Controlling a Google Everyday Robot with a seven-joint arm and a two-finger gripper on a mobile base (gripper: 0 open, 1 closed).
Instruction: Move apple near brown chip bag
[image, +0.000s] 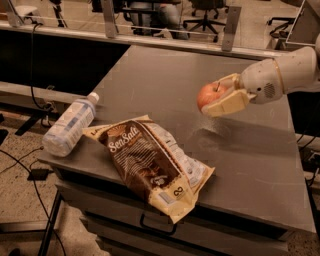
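Note:
The apple (207, 94), small, round and red-orange, is held between the cream fingers of my gripper (220, 94), above the grey table (165, 80). The gripper comes in from the right on a white arm (282, 75) and is shut on the apple. The brown chip bag (150, 162), dark brown with white script and cream-yellow edges, lies flat near the table's front edge, below and to the left of the apple. The apple hangs a short way from the bag's upper right side.
A clear plastic water bottle (69, 125) lies on its side at the table's front left corner, next to the bag. Drawers (160, 227) sit under the table front. Office chairs (205, 15) and a rail stand behind the table.

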